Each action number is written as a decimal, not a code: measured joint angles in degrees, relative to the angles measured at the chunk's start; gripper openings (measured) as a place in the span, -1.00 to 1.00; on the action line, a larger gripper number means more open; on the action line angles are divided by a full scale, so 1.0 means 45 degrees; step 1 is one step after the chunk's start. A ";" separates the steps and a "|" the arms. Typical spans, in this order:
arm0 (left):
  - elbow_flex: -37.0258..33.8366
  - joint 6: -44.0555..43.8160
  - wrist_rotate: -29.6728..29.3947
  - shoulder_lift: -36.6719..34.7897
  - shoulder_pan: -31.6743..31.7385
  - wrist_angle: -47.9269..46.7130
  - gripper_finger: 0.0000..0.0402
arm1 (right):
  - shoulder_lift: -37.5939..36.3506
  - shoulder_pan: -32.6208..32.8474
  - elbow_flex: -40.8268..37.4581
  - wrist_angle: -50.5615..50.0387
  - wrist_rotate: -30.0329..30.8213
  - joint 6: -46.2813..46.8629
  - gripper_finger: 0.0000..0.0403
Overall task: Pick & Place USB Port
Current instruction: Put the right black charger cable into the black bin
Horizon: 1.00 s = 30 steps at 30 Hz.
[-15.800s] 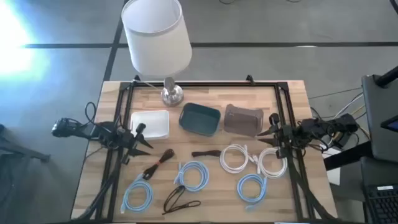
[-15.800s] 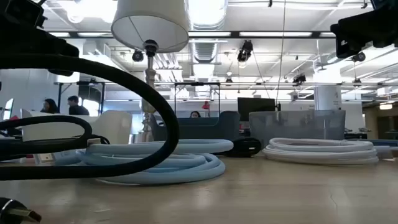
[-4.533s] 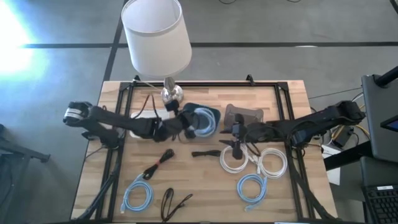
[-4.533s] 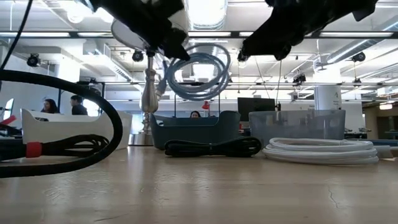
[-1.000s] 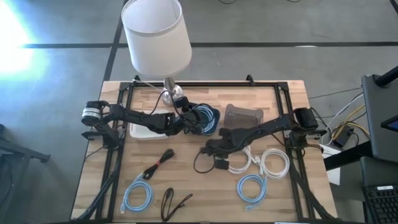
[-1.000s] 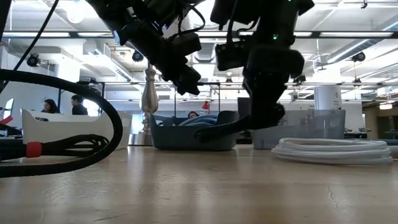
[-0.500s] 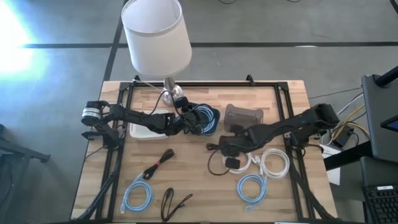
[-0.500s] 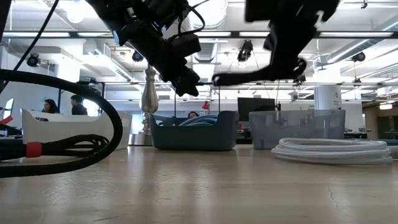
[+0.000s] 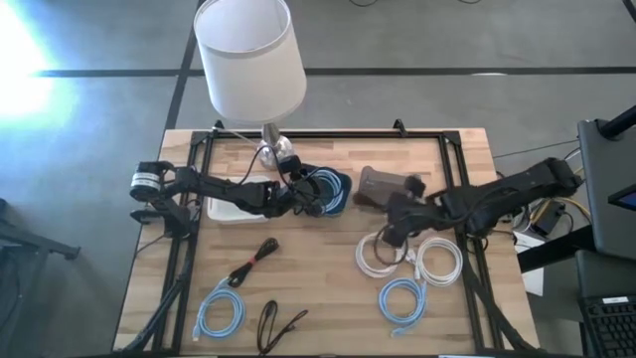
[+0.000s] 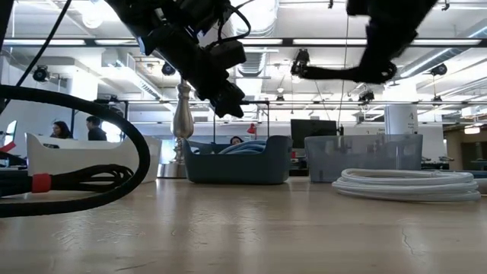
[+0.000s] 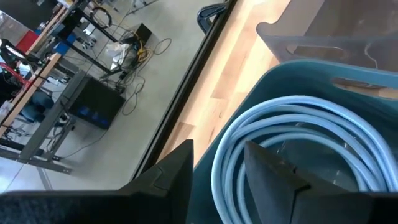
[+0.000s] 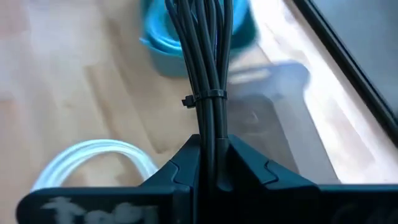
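Cables everywhere on this wooden tabletop (image 9: pixel 328 288). The right claw (image 12: pixel 210 163) is clamped on a bundled black USB cable (image 12: pixel 205 68), which has a small tie around its strands, and in the low view it's holding that bundle (image 10: pixel 335 71) up in the air, well clear of the wood. From the high view the right claw (image 9: pixel 395 221) sits just beside the clear grey bin (image 9: pixel 383 183), near its front edge, with the white cable coil (image 9: pixel 376 251) right below it.

The left claw (image 9: pixel 304 199) is over the teal bin (image 9: pixel 338 199), fingers (image 11: pixel 174 177) spread apart with nothing between them. The left wrist view looks at a slant onto a light blue cable coil (image 11: pixel 298 143) lying inside that teal bin (image 11: pixel 214 186), with the clear grey bin (image 11: pixel 311 31) right next to it.

Other stuff on the tabletop: a white tray (image 9: pixel 227 209) under the left arm, a lamp with a white shade (image 9: pixel 248 58) on a metal base (image 9: pixel 273 151) at the back, a second white coil (image 9: pixel 439 261) beside the first, a light blue coil (image 9: pixel 402 301) in front of those, another light blue coil (image 9: pixel 219 313) toward the front left, a black cable with a red band around its middle, and a black loop (image 9: pixel 278 320) near the front edge. In the low view that thick black cable (image 10: pixel 91 152) fills the near left, and a couple of people (image 10: pixel 72 129) sit way off in the room behind.
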 joint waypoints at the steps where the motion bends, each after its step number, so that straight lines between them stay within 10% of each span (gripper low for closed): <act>1: 0.0000 0.0000 -0.0002 0.0000 -0.0022 0.0000 -0.27 | -0.0293 -0.0159 -0.0345 0.0018 0.0054 0.0262 -0.72; 13: 0.0000 -0.0189 0.0003 0.0000 -0.0055 0.0024 -0.27 | -0.1955 -0.2051 -0.3675 0.1280 0.0492 0.1651 -0.72; 30: 0.0000 -0.0301 0.0008 0.0005 -0.0059 0.0044 -0.27 | 0.0156 -0.3189 -0.4923 0.3748 0.0519 0.1497 -0.55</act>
